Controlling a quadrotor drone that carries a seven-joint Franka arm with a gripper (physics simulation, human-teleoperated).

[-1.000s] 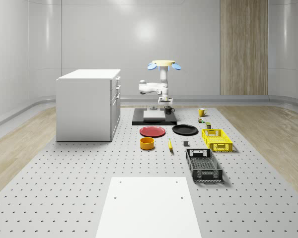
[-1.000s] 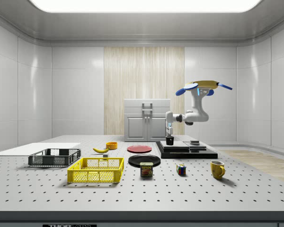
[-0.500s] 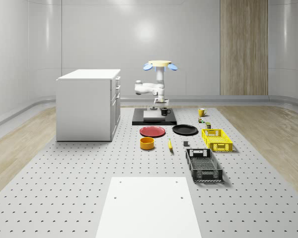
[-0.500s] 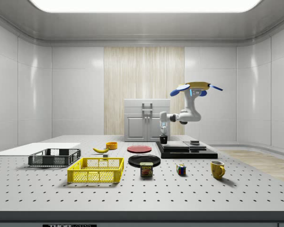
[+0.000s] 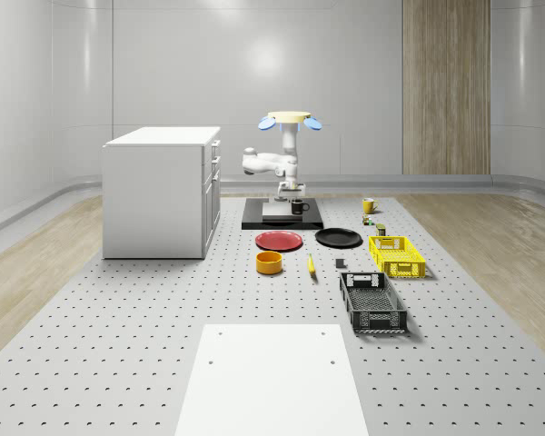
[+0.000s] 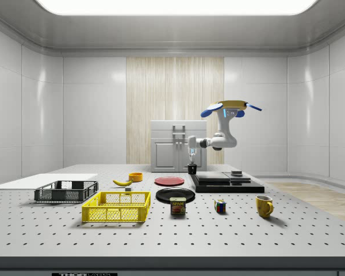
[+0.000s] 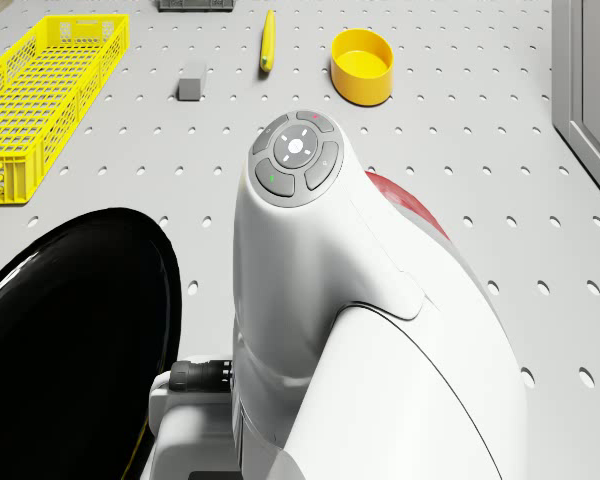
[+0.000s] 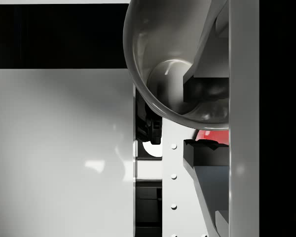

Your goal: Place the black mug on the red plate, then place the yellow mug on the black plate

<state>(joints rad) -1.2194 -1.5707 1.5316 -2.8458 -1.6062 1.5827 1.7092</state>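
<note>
The drone (image 6: 229, 107) hovers above the dark platform (image 6: 227, 185) at the side view's centre right, its arm (image 6: 215, 140) reaching toward that view's left. The gripper (image 6: 192, 167) is clamped on the black mug (image 6: 192, 169), held off the platform's edge, with the red plate (image 5: 280, 241) and black plate (image 5: 339, 238) below centre in the whole-scene view. The yellow mug (image 6: 264, 206) sits lower right.

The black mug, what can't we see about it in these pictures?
- Black mug: too small in the side view to tell whether it touches the platform.
- Red plate: mostly hidden by the arm in the drone view.
- Black plate: cut off by the drone view's edge.
</note>
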